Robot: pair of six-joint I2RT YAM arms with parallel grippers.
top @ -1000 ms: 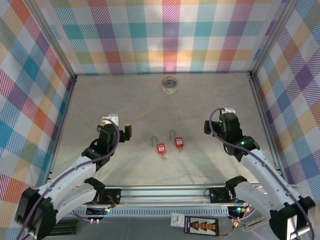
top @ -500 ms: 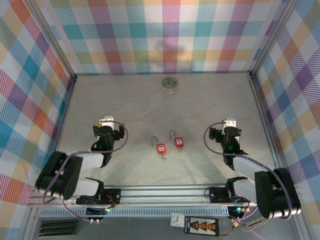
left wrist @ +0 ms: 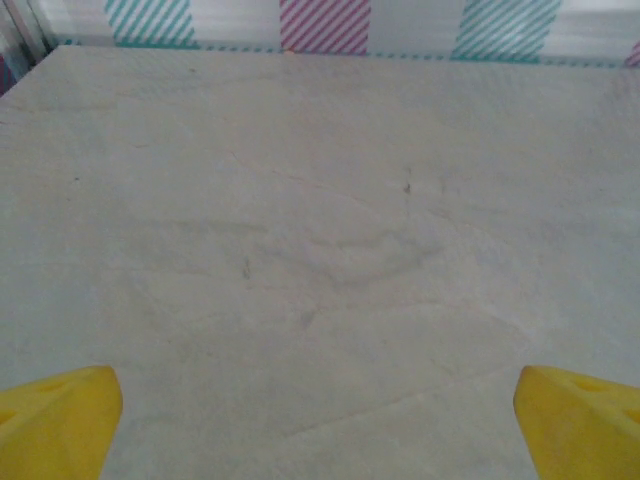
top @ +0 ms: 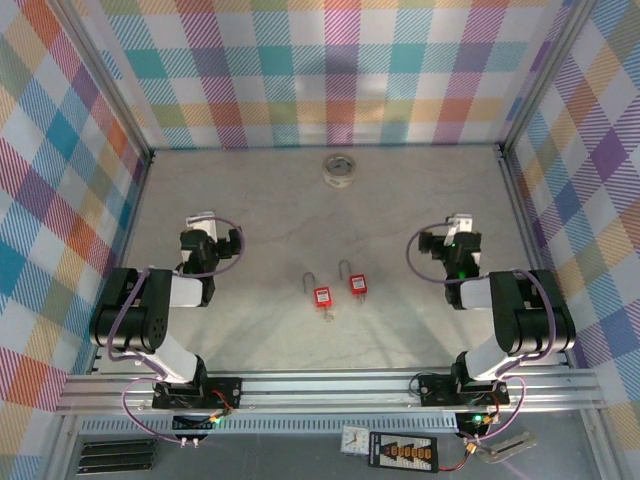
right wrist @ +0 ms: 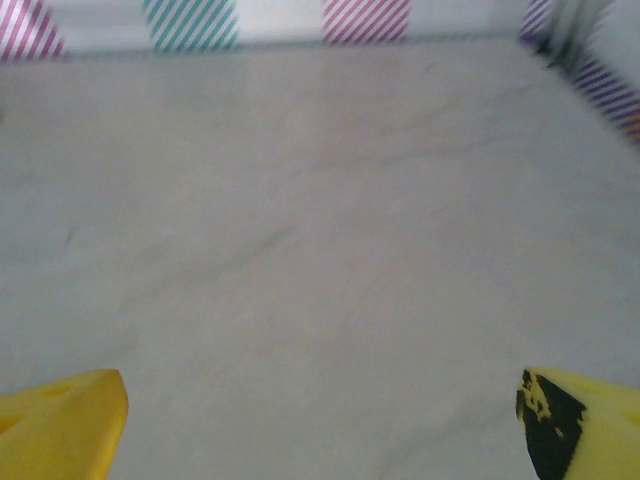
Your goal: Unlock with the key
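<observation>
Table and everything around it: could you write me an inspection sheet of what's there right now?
Surface: grey table, faintly veined.
Job's things: left padlock and right padlock, both red, apart; key too small to tell.
Clutter: tape roll near the back wall.
Grippers: left gripper and right gripper open, holding nothing.
Cables: purple cables looped at each wrist.
Surroundings: plaid walls.

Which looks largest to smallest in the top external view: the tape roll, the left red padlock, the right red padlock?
1. Largest: the tape roll, clearly the widest.
2. The left red padlock and the right red padlock look alike in size, so they are not ranked against each other.
</observation>
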